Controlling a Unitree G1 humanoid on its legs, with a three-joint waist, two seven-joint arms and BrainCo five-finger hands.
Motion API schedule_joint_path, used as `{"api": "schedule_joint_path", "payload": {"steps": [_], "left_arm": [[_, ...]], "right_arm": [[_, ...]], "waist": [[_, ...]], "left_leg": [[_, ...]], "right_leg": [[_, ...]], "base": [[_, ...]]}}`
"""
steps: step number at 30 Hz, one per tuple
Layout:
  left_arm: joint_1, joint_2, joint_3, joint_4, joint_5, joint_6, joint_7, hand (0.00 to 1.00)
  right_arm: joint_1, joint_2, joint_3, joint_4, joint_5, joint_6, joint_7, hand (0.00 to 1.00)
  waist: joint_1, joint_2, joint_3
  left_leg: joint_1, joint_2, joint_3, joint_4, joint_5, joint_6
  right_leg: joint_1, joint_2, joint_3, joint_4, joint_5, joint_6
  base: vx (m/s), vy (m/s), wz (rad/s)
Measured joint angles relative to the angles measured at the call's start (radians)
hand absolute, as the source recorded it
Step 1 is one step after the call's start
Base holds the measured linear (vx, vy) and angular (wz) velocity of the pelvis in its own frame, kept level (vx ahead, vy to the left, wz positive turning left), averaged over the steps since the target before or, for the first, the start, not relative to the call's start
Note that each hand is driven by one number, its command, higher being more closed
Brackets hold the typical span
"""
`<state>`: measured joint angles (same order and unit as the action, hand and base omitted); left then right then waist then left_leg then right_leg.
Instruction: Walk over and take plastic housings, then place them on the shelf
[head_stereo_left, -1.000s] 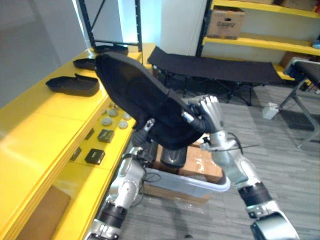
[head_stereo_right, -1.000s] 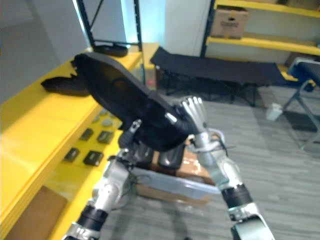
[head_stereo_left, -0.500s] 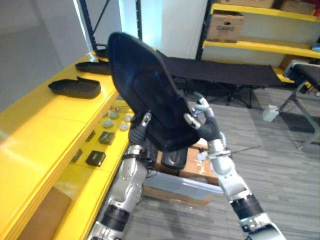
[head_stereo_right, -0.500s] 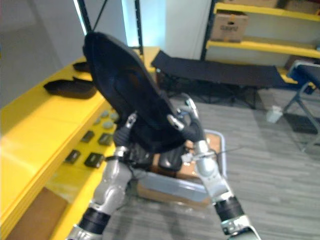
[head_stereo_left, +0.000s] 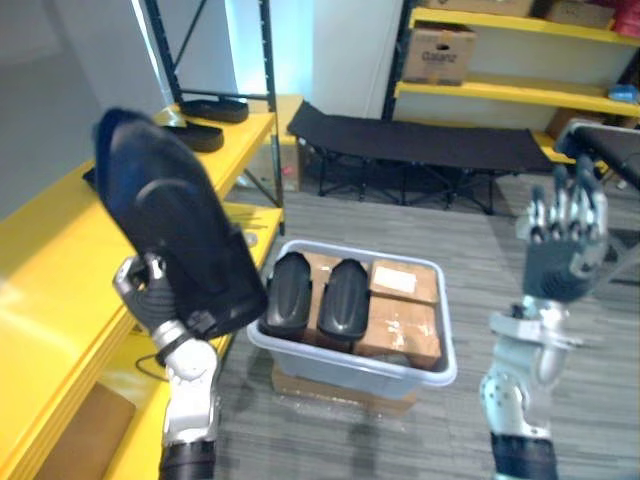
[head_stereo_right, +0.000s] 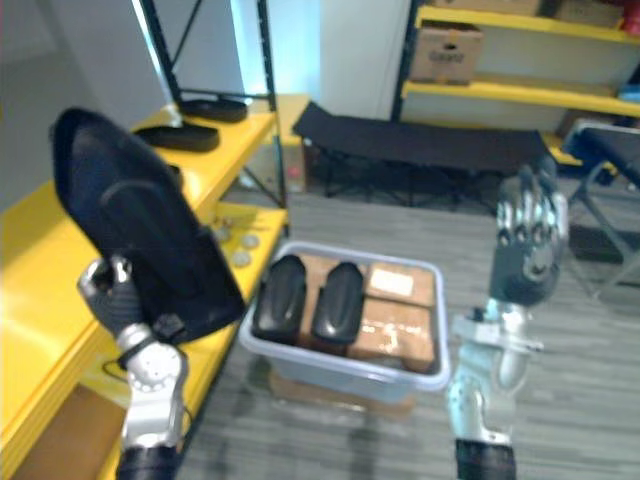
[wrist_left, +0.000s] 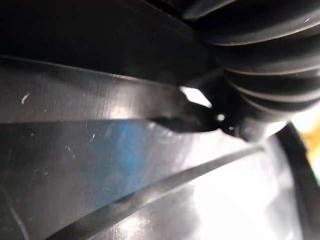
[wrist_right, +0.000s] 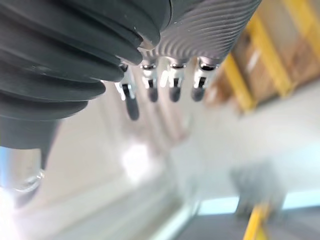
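Grips a large black plastic housing (head_stereo_left: 175, 235) tilted above the left hand (head_stereo_left: 148, 297), seemingly clenched round its lower edge. Between both hands, grey bin (head_stereo_left: 350, 366) holding two more housings (head_stereo_left: 292, 296). Holds right hand (head_stereo_left: 562, 238) up, empty and spread.

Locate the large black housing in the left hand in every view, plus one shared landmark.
Left eye view: black housing at left, tilted up, gripped by the left hand.
Right eye view: same, at left.
Left wrist view: its dark surface up close.
Right wrist view: right hand, fingers straight, yellow shelving beyond.
Landmark, eye views: grey bin.
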<state>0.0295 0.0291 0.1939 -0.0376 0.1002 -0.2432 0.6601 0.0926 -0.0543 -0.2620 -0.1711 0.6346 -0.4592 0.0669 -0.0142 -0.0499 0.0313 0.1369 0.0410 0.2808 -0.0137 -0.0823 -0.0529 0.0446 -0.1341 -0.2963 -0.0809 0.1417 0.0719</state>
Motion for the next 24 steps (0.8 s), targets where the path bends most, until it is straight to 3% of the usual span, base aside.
{"api": "schedule_joint_path", "payload": {"steps": [5, 10, 15, 19, 22, 24], "left_arm": [[0.091, -0.022, -0.005, -0.096, -0.016, -0.021, -0.044, 1.0], [0.183, -0.044, -0.054, -0.128, -0.095, -0.089, -0.135, 1.0], [0.211, -0.047, -0.09, -0.129, -0.102, -0.105, -0.174, 1.0], [0.208, -0.041, -0.087, -0.164, -0.103, -0.106, -0.156, 1.0], [0.204, -0.037, -0.074, -0.21, -0.1, -0.103, -0.099, 1.0], [0.205, -0.041, -0.019, -0.253, -0.09, -0.095, -0.057, 1.0]], "right_arm": [[0.159, 0.059, -0.01, 0.113, -0.035, 0.046, -0.057, 0.0], [0.232, 0.074, -0.011, 0.355, -0.074, 0.106, -0.144, 0.0], [0.254, 0.089, -0.008, 0.414, -0.124, 0.109, -0.158, 0.0], [0.243, 0.085, 0.007, 0.384, -0.176, 0.104, -0.151, 0.0], [0.211, 0.072, 0.053, 0.312, -0.179, 0.104, -0.122, 0.0], [0.143, 0.057, 0.125, 0.305, -0.179, 0.107, -0.099, 0.0]], "waist": [[-0.01, 0.005, 0.004], [-0.013, 0.026, 0.021], [-0.013, 0.045, 0.035], [-0.004, 0.035, 0.04], [0.002, 0.031, 0.042], [0.025, 0.028, 0.046]], "left_leg": [[0.001, 0.0, 0.026, -0.012, -0.003, 0.0], [-0.001, 0.001, 0.032, -0.012, -0.006, -0.001], [-0.014, 0.004, 0.029, -0.01, -0.008, -0.002], [-0.017, 0.005, 0.019, -0.009, -0.008, -0.003], [-0.047, -0.003, -0.029, 0.007, -0.01, 0.002], [-0.069, -0.011, -0.085, 0.022, -0.009, 0.007]], "right_leg": [[-0.012, 0.003, 0.023, 0.0, -0.001, 0.001], [-0.018, 0.004, 0.027, 0.0, -0.007, 0.007], [-0.029, 0.007, 0.024, 0.0, -0.01, 0.007], [-0.029, 0.007, 0.019, 0.0, -0.01, 0.007], [-0.025, -0.008, -0.029, 0.0, -0.013, 0.011], [-0.008, -0.021, -0.085, 0.0, -0.015, 0.014]], "base": [[-0.01, 0.003, -0.14], [-0.01, -0.002, -0.04], [0.0, -0.003, 0.01], [0.0, -0.007, 0.06], [0.0, 0.017, 0.45], [0.0, 0.022, 0.68]]}}
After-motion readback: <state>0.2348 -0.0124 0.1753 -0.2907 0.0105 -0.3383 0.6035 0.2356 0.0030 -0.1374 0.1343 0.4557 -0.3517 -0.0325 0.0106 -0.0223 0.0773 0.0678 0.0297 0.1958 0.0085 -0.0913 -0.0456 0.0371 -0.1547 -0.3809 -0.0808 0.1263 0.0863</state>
